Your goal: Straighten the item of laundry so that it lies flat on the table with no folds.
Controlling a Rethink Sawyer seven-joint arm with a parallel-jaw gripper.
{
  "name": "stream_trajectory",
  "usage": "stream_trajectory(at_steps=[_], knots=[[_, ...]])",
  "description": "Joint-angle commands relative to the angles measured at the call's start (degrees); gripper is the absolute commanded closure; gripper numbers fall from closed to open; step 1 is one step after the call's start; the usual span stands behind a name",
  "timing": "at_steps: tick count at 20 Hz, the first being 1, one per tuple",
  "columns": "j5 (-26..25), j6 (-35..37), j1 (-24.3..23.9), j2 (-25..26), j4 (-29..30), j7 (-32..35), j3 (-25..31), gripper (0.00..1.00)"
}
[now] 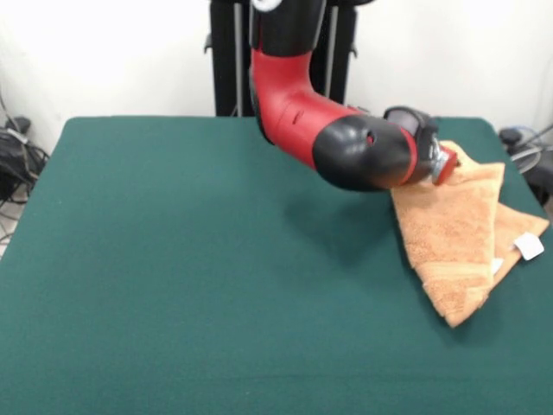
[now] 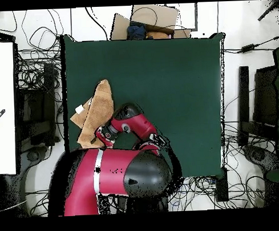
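**Towel Near the Edge Could Slip Off**

Because the towel [image 1: 454, 238] is still folded over on itself, the job is far from done. Going from left to right in the front view, the green table [image 1: 173, 277] is bare for most of its width. Next comes the red and black arm [image 1: 298, 112], which bends down from the top and reaches toward the right. At its end is the claw [image 1: 442, 164], sitting right at the top corner of the towel. The towel lies at the far right side of the table, close to the edge. It is bunched into a long folded shape, with one layer on top of another and a small white tag [image 1: 529, 245] poking out on the right.

The claw seems to touch the towel, but I cannot tell if it is spread, pressed together, or pinching the cloth, because the arm hides it.

Some things could go wrong from here. The towel is so close to the table's edge that a pull the wrong way could drag it off. If the claw holds two layers at once, the fold would not open and the towel would just slide along. If the hold is weak, the corner could slip out. A push down could also make more wrinkles.

From above, the towel [image 2: 96, 113] also lies by the table's side edge.
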Motion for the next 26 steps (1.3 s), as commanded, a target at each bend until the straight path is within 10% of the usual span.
stream_trajectory(at_steps=[1, 26], knots=[[-4.75, 7.09, 1.04, -6.28, -3.92, 24.75, -3.73, 0.0], [4.9, -5.02, 5.76, -10.49, 4.99, 28.08, 1.75, 0.0]])
